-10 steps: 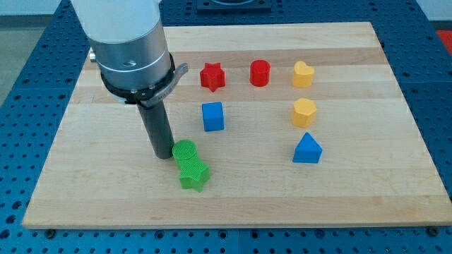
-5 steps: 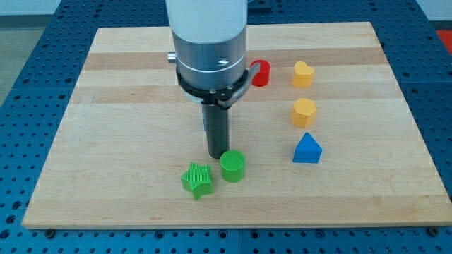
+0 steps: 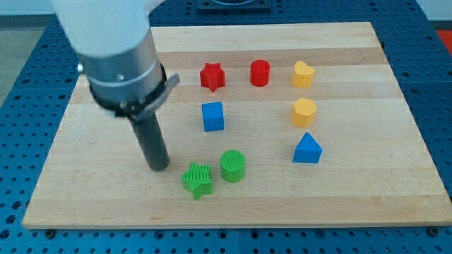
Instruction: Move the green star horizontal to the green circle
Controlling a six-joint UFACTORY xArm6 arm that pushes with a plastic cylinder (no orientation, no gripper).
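My tip (image 3: 158,166) sits on the board (image 3: 99,197), touching nothing; no jaws on this rod, nothing held. Green star (image 3: 197,180) is just right of the tip and slightly lower, a small gap between. Green circle (image 3: 232,166) is right of the star, nearly touching it, slightly higher.

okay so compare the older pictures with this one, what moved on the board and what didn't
The green circle block was pushed rightward and now sits right of the green star block, slightly higher. My tip swung right, then back, and now stands left of the star, apart from it. The star shifted only slightly; red, blue and yellow blocks stayed put.
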